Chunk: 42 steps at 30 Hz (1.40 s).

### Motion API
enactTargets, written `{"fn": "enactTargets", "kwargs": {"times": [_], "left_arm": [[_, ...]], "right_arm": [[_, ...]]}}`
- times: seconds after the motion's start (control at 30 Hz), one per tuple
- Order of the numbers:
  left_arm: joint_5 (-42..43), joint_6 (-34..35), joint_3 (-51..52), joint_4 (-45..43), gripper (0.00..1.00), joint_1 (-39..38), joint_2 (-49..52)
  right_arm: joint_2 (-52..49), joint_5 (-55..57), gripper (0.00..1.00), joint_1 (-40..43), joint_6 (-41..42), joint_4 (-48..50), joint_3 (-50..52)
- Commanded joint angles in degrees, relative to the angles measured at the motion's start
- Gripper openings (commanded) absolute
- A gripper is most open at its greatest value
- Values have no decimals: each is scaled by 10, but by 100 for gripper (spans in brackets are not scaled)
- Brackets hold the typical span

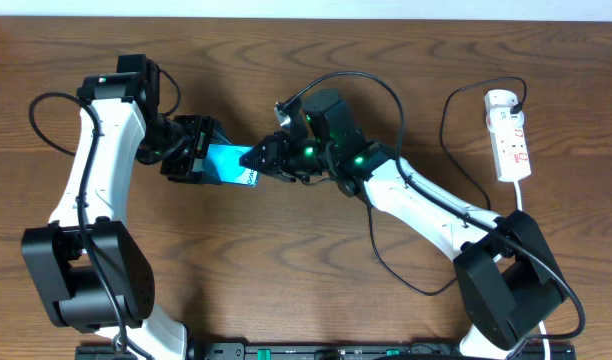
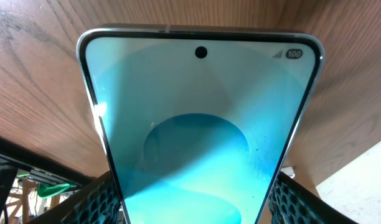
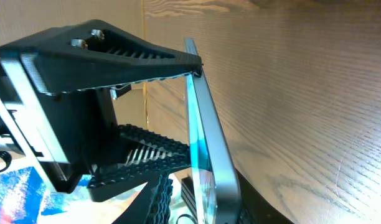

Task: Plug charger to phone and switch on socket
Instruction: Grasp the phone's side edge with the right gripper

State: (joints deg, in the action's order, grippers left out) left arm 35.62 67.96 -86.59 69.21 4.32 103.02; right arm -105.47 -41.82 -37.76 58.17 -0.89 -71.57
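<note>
The phone (image 1: pixel 229 162), with its teal screen lit, is held off the table between both arms. My left gripper (image 1: pixel 212 158) is shut on its left end; in the left wrist view the screen (image 2: pixel 197 137) fills the frame between the fingers (image 2: pixel 193 210). My right gripper (image 1: pixel 267 158) is part open at the phone's right end, by the white band. The arm's own cable (image 1: pixel 399 100) arcs back from it. In the right wrist view the phone (image 3: pixel 203 143) is edge-on between my fingers (image 3: pixel 206 206), with my left gripper's black ribbed fingers beside it. The connector tip is hidden. The socket (image 1: pixel 510 135) lies at the far right.
The black cable loops across the table right of centre (image 1: pixel 426 290) and up towards the socket's round end (image 1: pixel 501 99). The strip's white cord (image 1: pixel 518 200) runs down behind the right arm. The left gripper's black body (image 3: pixel 116 56) shows in the right wrist view.
</note>
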Motion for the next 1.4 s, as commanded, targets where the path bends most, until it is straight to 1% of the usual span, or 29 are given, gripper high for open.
{"fn": "enactTargets", "kwargs": {"times": [0.0, 0.77, 1.37], "left_arm": [[15, 9, 1, 4, 7, -6, -1], [15, 9, 1, 2, 7, -25, -1], [15, 9, 1, 2, 7, -28, -1]], "right_arm": [[5, 12, 27, -6, -2, -8, -7], [5, 43, 27, -15, -6, -17, -7], [5, 55, 24, -17, -6, -17, -7]]}}
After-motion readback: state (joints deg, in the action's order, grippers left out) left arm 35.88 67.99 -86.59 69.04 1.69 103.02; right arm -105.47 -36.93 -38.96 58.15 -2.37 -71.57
